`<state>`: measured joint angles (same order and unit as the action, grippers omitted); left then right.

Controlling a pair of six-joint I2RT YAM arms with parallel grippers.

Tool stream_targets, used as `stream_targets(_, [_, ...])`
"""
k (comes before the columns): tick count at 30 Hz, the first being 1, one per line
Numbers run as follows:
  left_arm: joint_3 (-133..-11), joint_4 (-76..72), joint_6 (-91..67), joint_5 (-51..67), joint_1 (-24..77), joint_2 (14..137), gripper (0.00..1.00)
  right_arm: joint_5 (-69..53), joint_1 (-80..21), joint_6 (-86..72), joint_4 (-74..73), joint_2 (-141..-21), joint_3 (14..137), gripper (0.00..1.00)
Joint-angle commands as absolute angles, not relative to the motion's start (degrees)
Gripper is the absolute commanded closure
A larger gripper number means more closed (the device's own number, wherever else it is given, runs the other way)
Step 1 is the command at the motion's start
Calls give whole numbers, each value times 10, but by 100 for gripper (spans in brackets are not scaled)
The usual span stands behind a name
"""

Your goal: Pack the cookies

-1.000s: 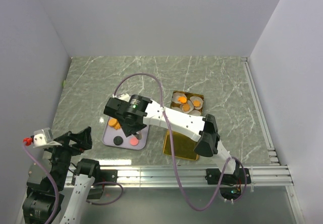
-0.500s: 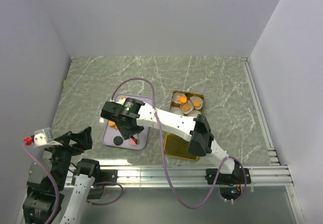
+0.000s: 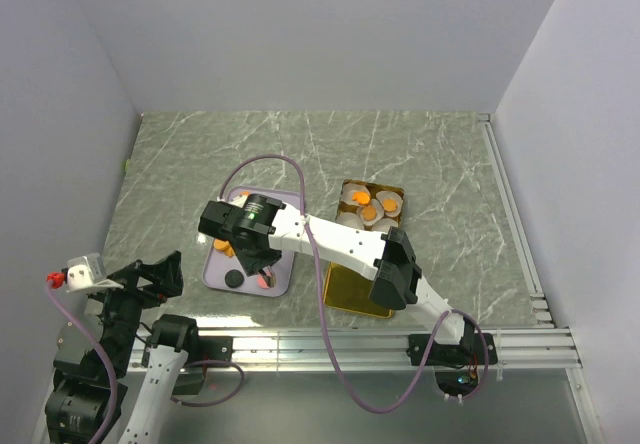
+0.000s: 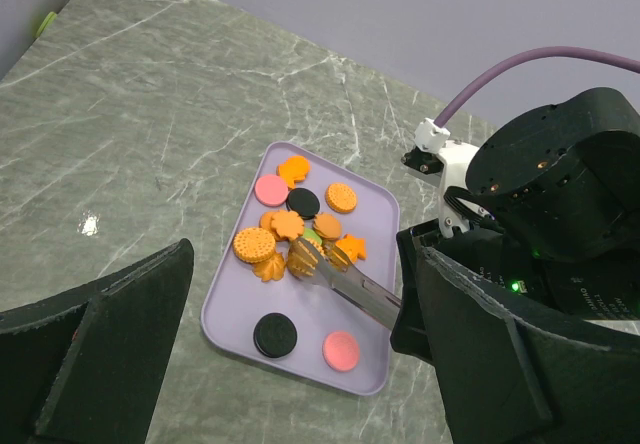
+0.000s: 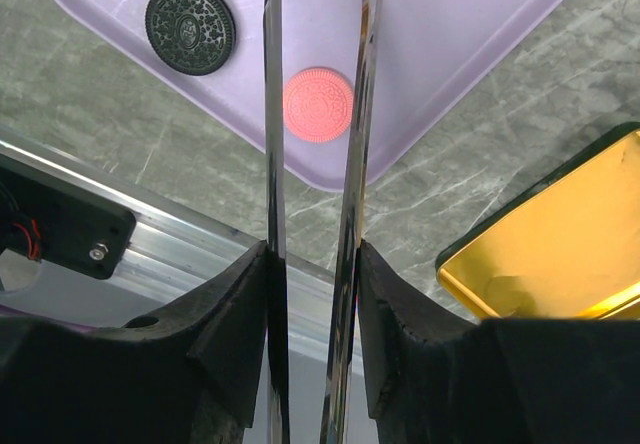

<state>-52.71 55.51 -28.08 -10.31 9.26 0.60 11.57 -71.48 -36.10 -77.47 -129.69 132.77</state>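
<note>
Step in hand, as judged: picking one cookie from the heap. The right claw [image 4: 309, 262], fitted with two long steel blades, reaches over the lavender rectangular plastic tray [image 4: 232, 309] on the grey marbled table [image 4: 150, 114]. Its blades stand narrowed to a slim gap, with the tips at a ridged orange cookie [image 4: 302, 251]. Whether that cookie is pinched cannot be told. The left claw [image 3: 150, 276] hangs wide open and empty, well to the near left of the right claw.

Recommended practice: the blades should bear on that cookie's edges alone and squeeze lightly. The lift should go straight up, clear of its neighbours, before swinging right to the gold rectangular metal tin [image 3: 352, 295].

Count on the tray: about eight orange cookies, only some at the tips. There are two pink, one [image 5: 318, 105] seen between the blades. There are two black, one [image 5: 190, 27] just beside them. One green is partly hidden.

White paper cups [image 3: 372, 207] in the tin hold orange cookies; they are too small to count.
</note>
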Motion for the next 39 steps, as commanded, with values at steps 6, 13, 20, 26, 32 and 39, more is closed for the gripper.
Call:
stream_targets(6, [-526, 533, -268, -93, 93, -37, 1, 131, -697, -373, -824, -1234, 1327, 62])
stream_targets(13, [-526, 533, -267, -91, 93, -37, 0, 138, -670, -390, -824, -1158, 1288, 62])
stream_targets(20, [-525, 532, -265, -88, 93, -34, 1, 179, -633, -403, -824, -1066, 1186, 62])
stream_targets(26, [-525, 532, -265, -84, 93, -30, 1, 201, -578, -409, -798, -950, 1038, 64])
stream_targets(32, [-524, 530, -262, -80, 93, -28, 0, 203, -535, -403, -762, -883, 936, 64])
stream_targets(39, [-524, 530, -261, -78, 94, -24, 1, 207, -524, -388, -739, -896, 909, 66])
